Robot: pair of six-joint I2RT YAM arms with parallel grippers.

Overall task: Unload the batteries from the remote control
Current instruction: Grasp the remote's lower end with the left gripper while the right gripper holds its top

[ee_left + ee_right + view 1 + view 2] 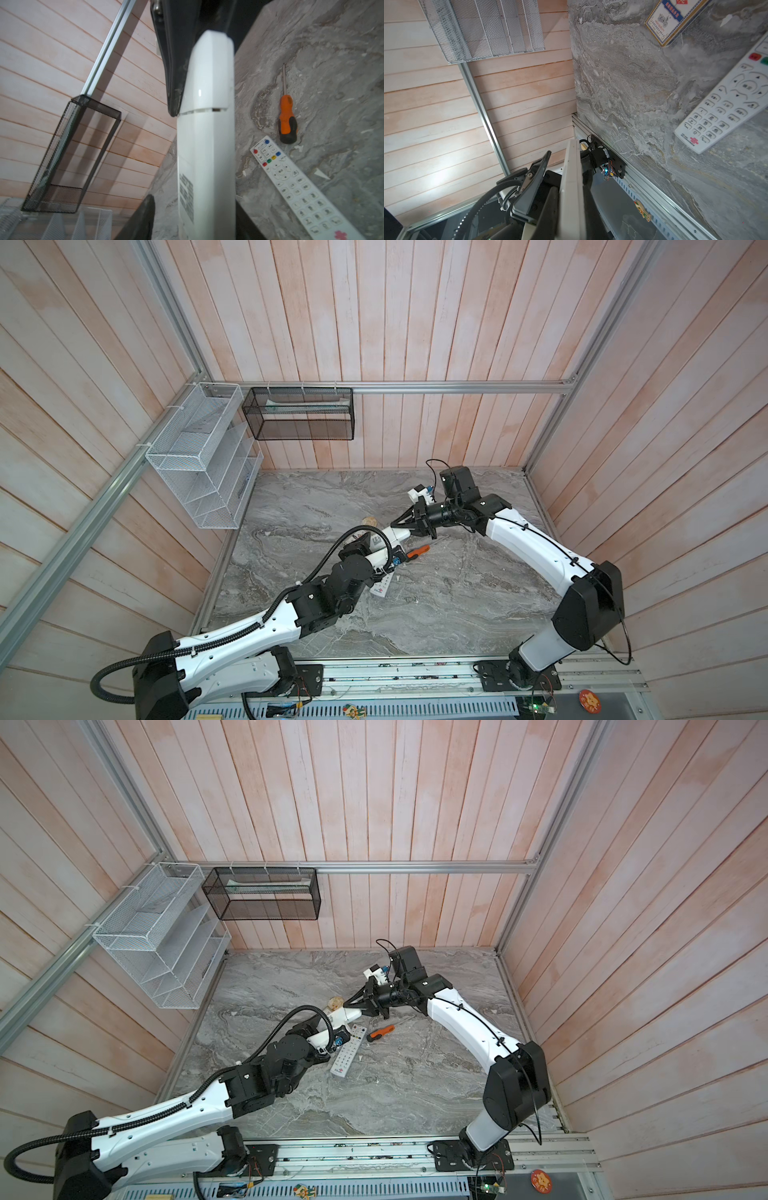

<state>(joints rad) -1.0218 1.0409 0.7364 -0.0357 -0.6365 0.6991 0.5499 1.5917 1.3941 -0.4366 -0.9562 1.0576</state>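
Mid-frame: right end effector (402,526) clamped tight on white remote (205,145); left end effector (194,218) parted, loose around same remote.

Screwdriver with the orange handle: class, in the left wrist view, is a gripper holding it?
No. The screwdriver lies loose on the marble tabletop, near the face-up remote.

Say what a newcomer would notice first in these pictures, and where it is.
First, the white remote, held above the middle of the table with the right gripper shut on its end. Next, a second remote lying buttons up on the table just below it in both top views, with an orange screwdriver beside it.
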